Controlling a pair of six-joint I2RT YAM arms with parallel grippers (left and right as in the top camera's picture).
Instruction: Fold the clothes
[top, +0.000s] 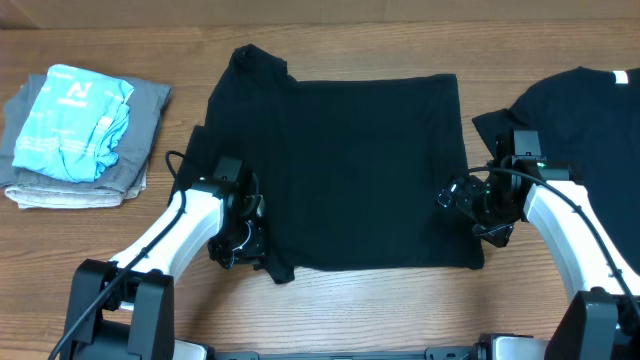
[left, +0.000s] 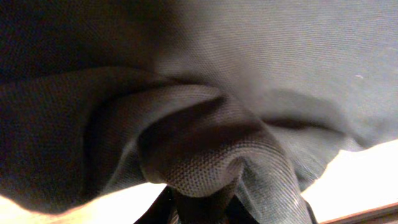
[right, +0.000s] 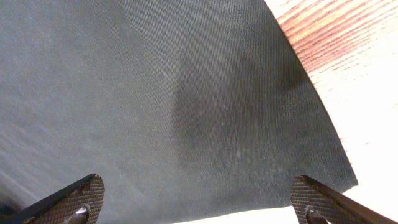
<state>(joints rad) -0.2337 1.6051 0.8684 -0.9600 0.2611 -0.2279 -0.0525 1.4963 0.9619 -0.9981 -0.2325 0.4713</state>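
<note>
A black T-shirt (top: 350, 170) lies spread in the middle of the wooden table (top: 400, 310), its body forming a rough rectangle with one sleeve (top: 255, 65) sticking out at the far left corner. No print or writing shows on its upper face.

The left gripper (top: 240, 235) sits at the shirt's near left edge. In the left wrist view a bunched fold of the cloth (left: 205, 155) runs down between the jaws, which are still partly open around it. The right gripper (top: 462, 200) is at the shirt's right edge, jaws released and spread wide over the flat fabric, with both fingers (right: 87, 196) clear of it.

A second black T-shirt (top: 580, 130) lies at the far right, its white neck label (top: 625, 77) too small to read.

At the far left sits a folded grey garment (top: 145, 110) with a light-blue garment (top: 75, 120) on top. The blue one bears a white logo (top: 72, 92) like a letter N, and the small text under it is illegible
</note>
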